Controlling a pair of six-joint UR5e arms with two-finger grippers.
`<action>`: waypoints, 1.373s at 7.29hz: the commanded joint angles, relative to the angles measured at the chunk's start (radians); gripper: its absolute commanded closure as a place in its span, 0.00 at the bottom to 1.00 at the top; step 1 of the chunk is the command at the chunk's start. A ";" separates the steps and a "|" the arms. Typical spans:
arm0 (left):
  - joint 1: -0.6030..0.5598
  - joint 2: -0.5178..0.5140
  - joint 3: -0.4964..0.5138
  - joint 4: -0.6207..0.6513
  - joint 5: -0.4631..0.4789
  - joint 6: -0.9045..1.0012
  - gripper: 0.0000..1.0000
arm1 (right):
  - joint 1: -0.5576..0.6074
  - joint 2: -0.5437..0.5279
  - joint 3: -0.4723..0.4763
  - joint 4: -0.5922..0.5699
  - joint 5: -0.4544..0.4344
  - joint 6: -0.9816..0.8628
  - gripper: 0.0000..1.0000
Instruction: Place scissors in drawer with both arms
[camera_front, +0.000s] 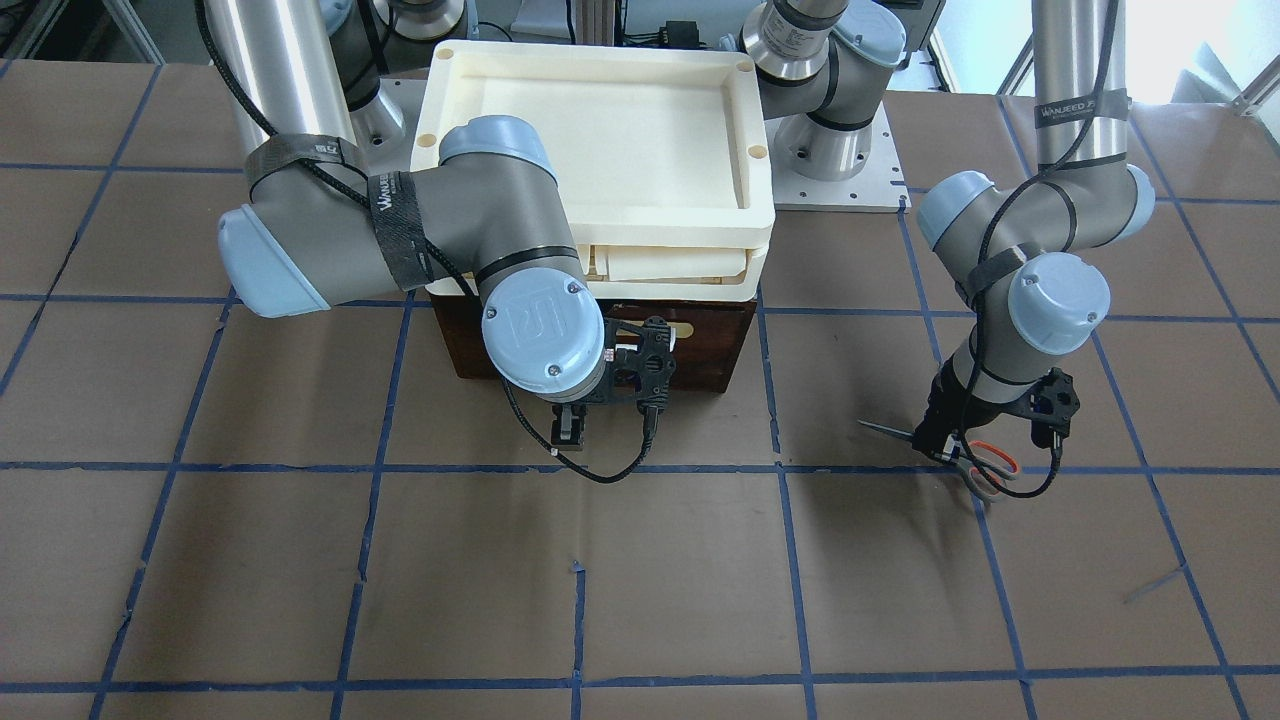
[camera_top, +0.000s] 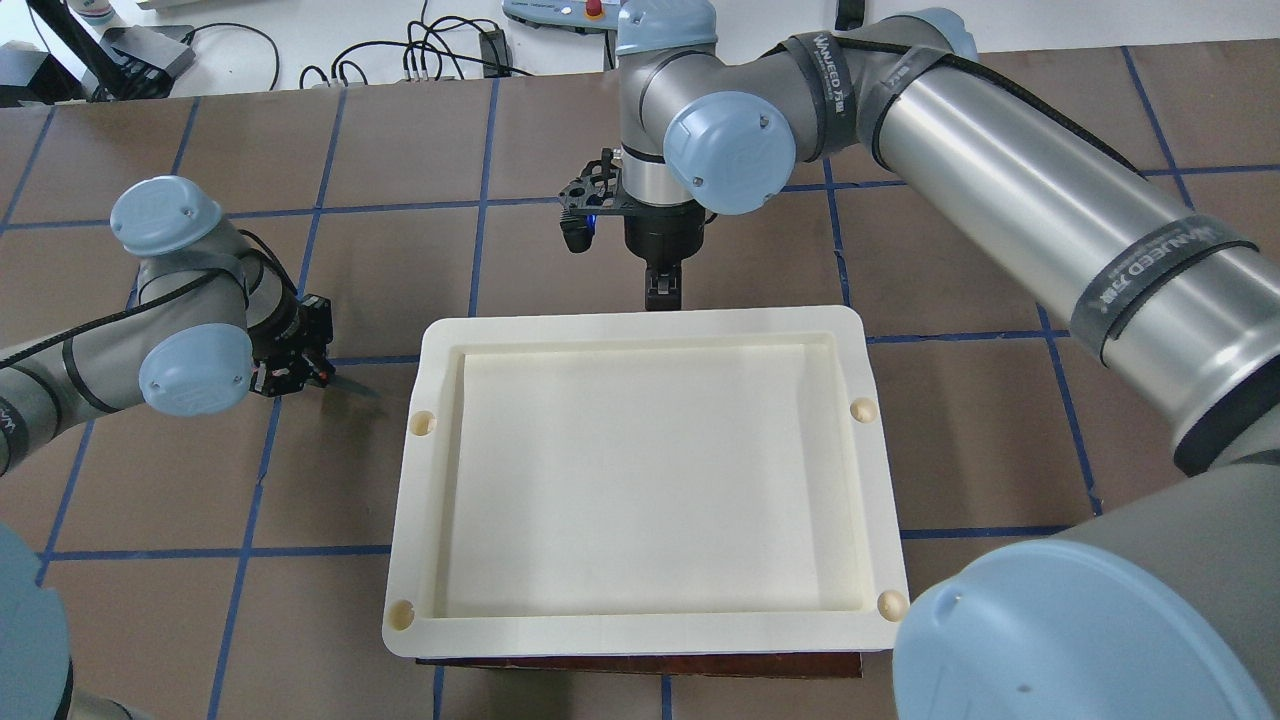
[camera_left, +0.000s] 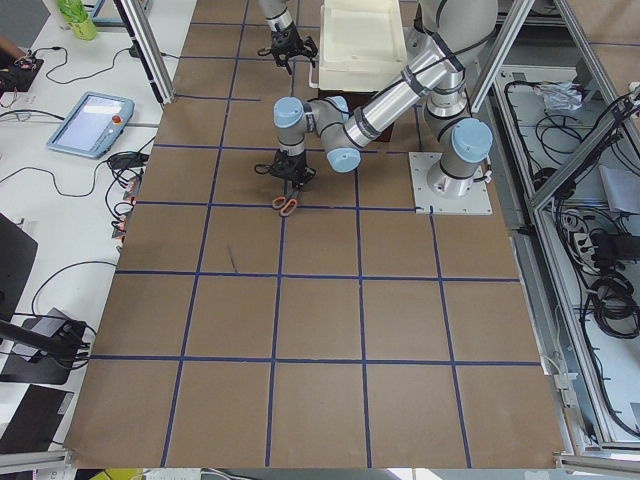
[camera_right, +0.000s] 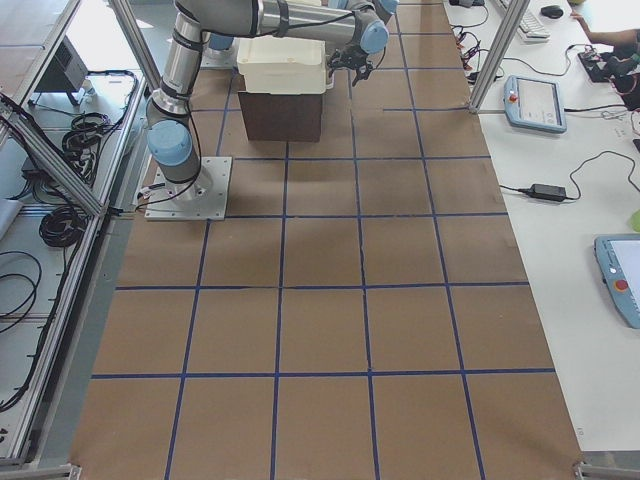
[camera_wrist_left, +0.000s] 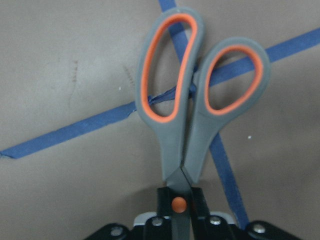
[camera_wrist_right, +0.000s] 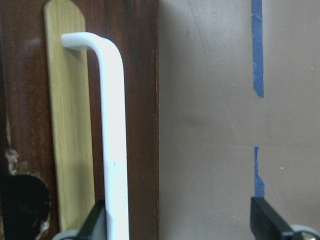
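Observation:
The scissors (camera_front: 985, 468), with grey handles and orange-lined loops (camera_wrist_left: 200, 95), are held at the pivot by my left gripper (camera_wrist_left: 180, 205), which is shut on them low over the taped table. They also show in the exterior left view (camera_left: 286, 204). The blade tip (camera_top: 355, 386) pokes out past the left gripper (camera_top: 300, 368). The drawer (camera_front: 700, 345) is closed under the cream trays. Its white bar handle (camera_wrist_right: 114, 130) sits on a tan plate (camera_wrist_right: 67, 130). My right gripper (camera_wrist_right: 182, 225) is open in front of the drawer, with the handle beside one finger (camera_wrist_right: 97, 222).
Stacked cream-white trays (camera_top: 440, 480) sit on top of the drawer box and overhang it. The right arm's elbow (camera_front: 300, 240) hangs over the table beside the box. Blue tape lines grid the brown table (camera_front: 640, 580). Operators' desks with tablets line the far edge (camera_right: 535, 100).

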 joint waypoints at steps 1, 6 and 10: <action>-0.002 0.028 0.050 -0.051 0.001 0.004 0.84 | 0.000 0.003 -0.001 0.000 -0.002 -0.003 0.00; -0.025 0.062 0.236 -0.267 -0.001 0.006 0.84 | 0.000 0.001 -0.004 -0.022 -0.012 0.000 0.00; -0.034 0.159 0.334 -0.479 -0.051 0.010 0.84 | -0.005 0.010 -0.016 -0.088 -0.015 0.008 0.00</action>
